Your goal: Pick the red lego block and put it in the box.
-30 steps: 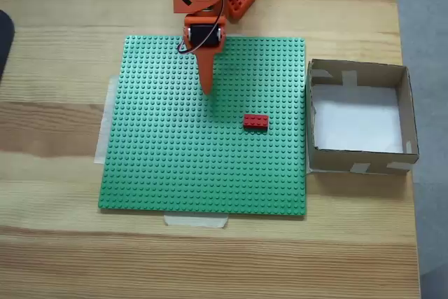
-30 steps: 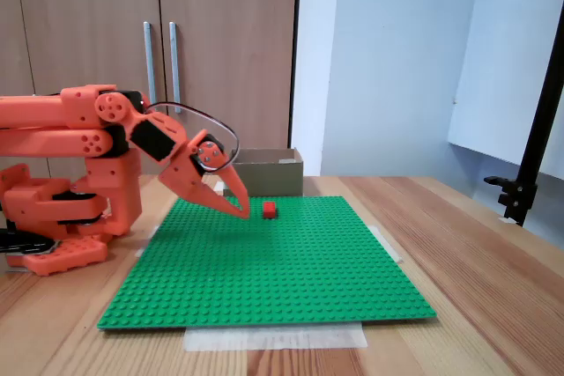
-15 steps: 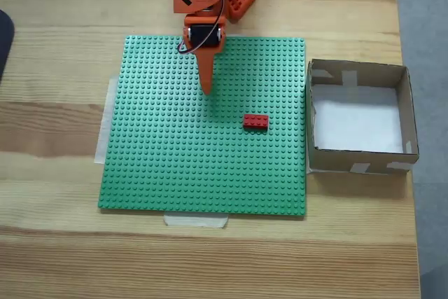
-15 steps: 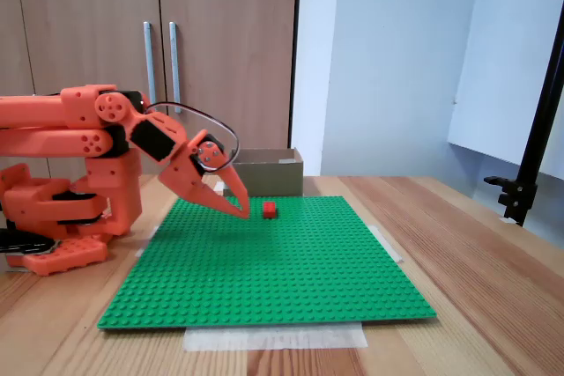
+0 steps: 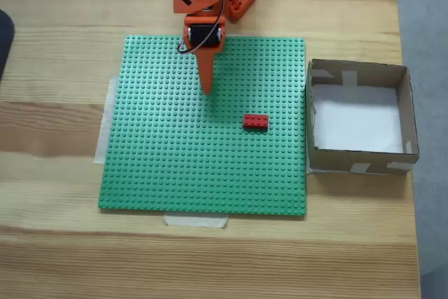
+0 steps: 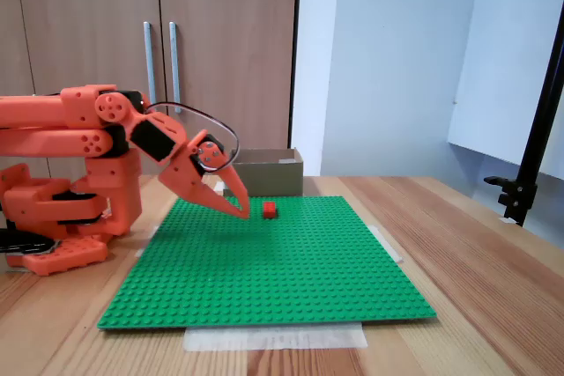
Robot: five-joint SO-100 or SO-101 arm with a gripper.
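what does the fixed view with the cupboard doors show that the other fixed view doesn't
In a fixed view, the cupboard doors and a black stand behind the table. In a fixed view looking down, the white floor inside the box. In both fixed views: the shut gripper, the red block and the green baseplate.
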